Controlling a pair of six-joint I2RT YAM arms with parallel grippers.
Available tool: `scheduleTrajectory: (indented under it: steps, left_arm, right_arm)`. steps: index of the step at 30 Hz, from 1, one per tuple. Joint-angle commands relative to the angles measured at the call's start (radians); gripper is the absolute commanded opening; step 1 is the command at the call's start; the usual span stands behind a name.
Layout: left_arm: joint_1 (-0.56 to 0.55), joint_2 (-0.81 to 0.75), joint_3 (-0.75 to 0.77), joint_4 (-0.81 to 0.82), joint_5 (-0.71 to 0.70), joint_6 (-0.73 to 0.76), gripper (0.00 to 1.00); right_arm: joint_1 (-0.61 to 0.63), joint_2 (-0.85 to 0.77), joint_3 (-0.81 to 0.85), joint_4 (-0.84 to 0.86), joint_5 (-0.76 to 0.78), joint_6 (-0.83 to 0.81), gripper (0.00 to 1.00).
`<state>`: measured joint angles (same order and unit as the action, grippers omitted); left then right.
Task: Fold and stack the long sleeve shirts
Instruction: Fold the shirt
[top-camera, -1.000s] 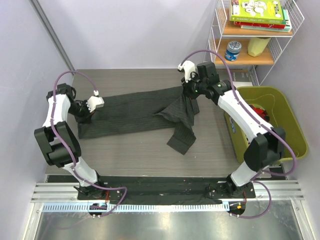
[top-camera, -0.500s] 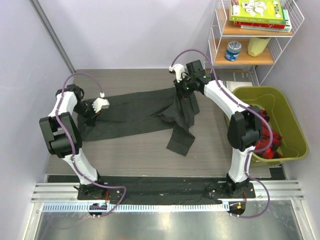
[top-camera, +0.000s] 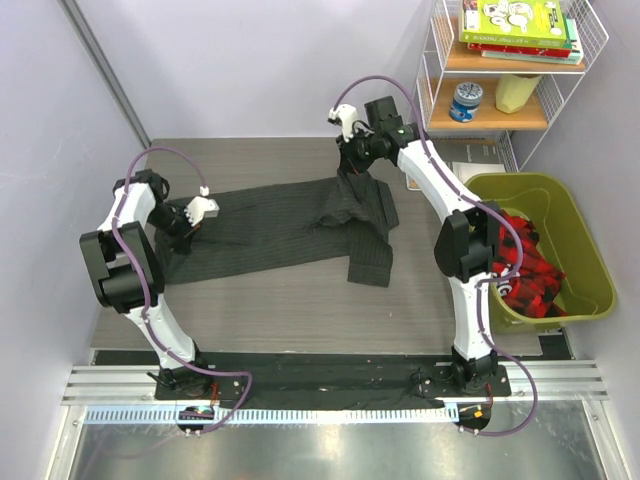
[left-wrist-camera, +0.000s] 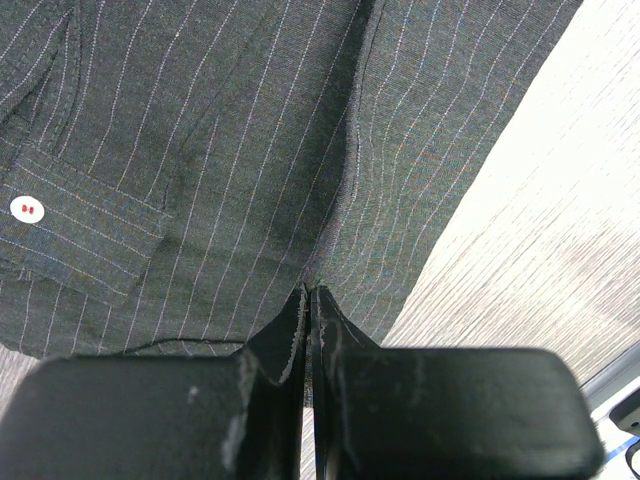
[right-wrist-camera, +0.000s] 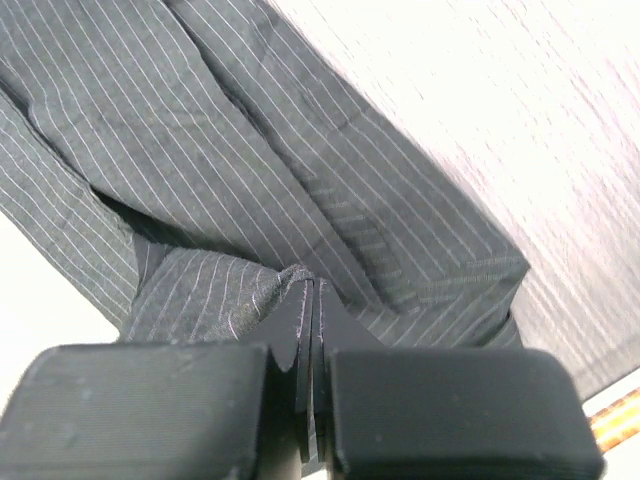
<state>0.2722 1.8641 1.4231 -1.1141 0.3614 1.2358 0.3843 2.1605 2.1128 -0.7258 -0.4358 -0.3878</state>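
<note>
On worktop (top-camera: 250, 300), pinstripe shirt (top-camera: 265, 225) spread out, L pincer (left-wrist-camera: 308, 300) clamped on its left edge, R pincer (right-wrist-camera: 312, 288) pinching cloth at right end.

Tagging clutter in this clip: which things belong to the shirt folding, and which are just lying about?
In the job: pinstriped shirt; left pincer and right pincer, both shut on it; green bin, red cloth in it.
Lying about: shelf, books, tin, yellow cup.

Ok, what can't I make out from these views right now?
- Top view: both sets of jaws, hidden under their wrists.
- Top view: red cloth in the green bin, partly behind the right arm.
- Wrist views: shirt outline, cut off by frame edges.
</note>
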Motion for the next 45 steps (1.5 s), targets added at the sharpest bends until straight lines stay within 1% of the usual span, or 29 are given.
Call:
scheduleTrajectory:
  steps: [1,8,11,12,15,17,18,19,20,21,22,23,24,25,26,27,28,31,32,35,36,37,38,40,44,45]
  left_arm:
    - [-0.004,0.006,0.031,0.016,0.007,-0.018,0.0]
    - [-0.004,0.0,0.016,0.036,0.002,-0.036,0.0]
    - [-0.004,0.004,0.014,0.071,0.001,-0.084,0.0]
    - [-0.002,0.006,0.016,0.101,0.001,-0.102,0.0]
    - [-0.002,0.02,0.02,0.137,-0.016,-0.171,0.01]
    - [-0.002,0.032,0.019,0.183,-0.036,-0.222,0.01]
    - [-0.002,0.035,0.023,0.191,-0.045,-0.235,0.02]
    - [-0.001,0.038,0.023,0.21,-0.07,-0.252,0.06]
    - [-0.002,0.043,0.026,0.208,-0.082,-0.265,0.21]
    - [0.001,0.044,0.039,0.195,-0.087,-0.263,0.26]
    - [0.004,0.043,0.043,0.157,-0.09,-0.253,0.3]
    - [0.008,0.029,0.046,0.146,-0.085,-0.249,0.38]
    - [0.019,0.02,0.053,0.128,-0.076,-0.242,0.41]
    - [0.022,0.009,0.06,0.105,-0.049,-0.227,0.43]
    - [0.022,-0.018,0.065,0.056,-0.036,-0.216,0.51]
    - [0.016,-0.037,0.06,0.051,-0.026,-0.22,0.53]
    - [0.01,-0.058,0.054,0.048,-0.003,-0.226,0.54]
    - [-0.056,-0.12,-0.004,0.075,-0.005,-0.257,0.57]
    - [-0.103,-0.129,-0.022,0.103,-0.021,-0.271,0.57]
    - [-0.177,-0.129,-0.079,0.143,-0.065,-0.326,0.57]
    - [-0.185,-0.117,-0.101,0.184,-0.074,-0.341,0.57]
    - [-0.189,-0.106,-0.111,0.198,-0.081,-0.366,0.57]
    - [-0.191,-0.096,-0.125,0.212,-0.084,-0.374,0.56]
    - [-0.191,-0.06,-0.138,0.237,-0.098,-0.375,0.56]
    - [-0.194,-0.031,-0.202,0.273,-0.124,-0.348,0.54]
    - [-0.192,-0.029,-0.214,0.283,-0.134,-0.345,0.53]
  right_arm:
    - [0.018,0.053,0.091,-0.041,-0.043,-0.052,0.01]
    - [0.024,0.12,0.122,-0.029,-0.015,-0.077,0.01]
    - [0.028,0.139,0.124,-0.011,0.015,-0.071,0.02]
    - [0.033,0.153,0.124,-0.006,0.032,-0.066,0.04]
    - [0.039,0.173,0.137,0.016,0.057,-0.023,0.05]
    - [0.039,0.176,0.16,0.014,0.084,-0.005,0.12]
    - [0.039,0.174,0.167,0.008,0.103,-0.003,0.19]
    - [0.039,0.162,0.165,0.003,0.142,-0.009,0.24]
    - [0.036,0.153,0.165,-0.02,0.166,-0.02,0.28]
    - [0.033,0.144,0.165,-0.036,0.181,-0.034,0.39]
    - [0.019,0.125,0.17,-0.056,0.189,-0.039,0.43]
    - [0.012,0.11,0.168,-0.101,0.187,-0.043,0.47]
    - [0.001,0.098,0.167,-0.122,0.183,-0.043,0.56]
    - [-0.018,0.075,0.165,-0.145,0.178,-0.046,0.62]
    - [-0.027,0.065,0.165,-0.194,0.16,-0.048,0.65]
    - [-0.038,0.056,0.162,-0.217,0.152,-0.049,0.68]
    - [-0.056,0.041,0.147,-0.254,0.146,-0.048,0.69]
    - [-0.085,0.029,0.089,-0.302,0.109,-0.037,0.68]
    - [-0.099,0.035,0.073,-0.313,0.082,-0.031,0.67]
    - [-0.11,0.07,0.052,-0.372,0.04,-0.019,0.58]
    - [-0.11,0.078,0.043,-0.377,0.031,-0.013,0.58]
    - [-0.11,0.085,0.018,-0.376,0.023,-0.01,0.57]
    - [-0.11,0.091,0.006,-0.363,0.017,0.012,0.56]
    - [-0.104,0.117,-0.019,-0.334,0.003,0.032,0.56]
    - [-0.085,0.176,-0.046,-0.308,0.031,0.036,0.49]
    - [-0.076,0.182,-0.075,-0.299,0.038,0.033,0.48]
